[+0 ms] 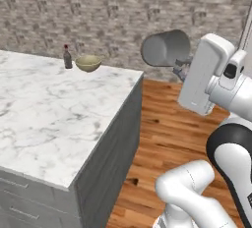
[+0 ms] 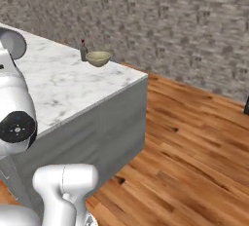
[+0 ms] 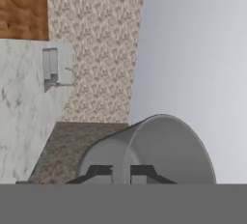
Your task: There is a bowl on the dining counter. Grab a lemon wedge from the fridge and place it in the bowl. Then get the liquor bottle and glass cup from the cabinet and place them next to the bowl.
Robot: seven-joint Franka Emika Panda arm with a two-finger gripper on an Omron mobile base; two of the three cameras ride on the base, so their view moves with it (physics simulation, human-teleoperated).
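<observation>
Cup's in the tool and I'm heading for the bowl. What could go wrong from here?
1. The glass cup is held lying on its side, pinched at the rim by the shut tool; it may slip or land tipped unless turned upright first.
2. The liquor bottle stands close beside the bowl near the dining counter's far corner; a wide approach could knock either one.
3. That spot sits near the counter edge, so a misplaced cup could fall to the floor.

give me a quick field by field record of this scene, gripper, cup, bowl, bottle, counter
gripper: shut on the glass cup's rim
glass cup: held on its side in the air, off the counter's end, over the wood floor
bowl: upright near the marble counter's far corner
liquor bottle: upright, right beside the bowl
marble counter: carries the bowl and bottle
lemon wedge: cannot tell
</observation>
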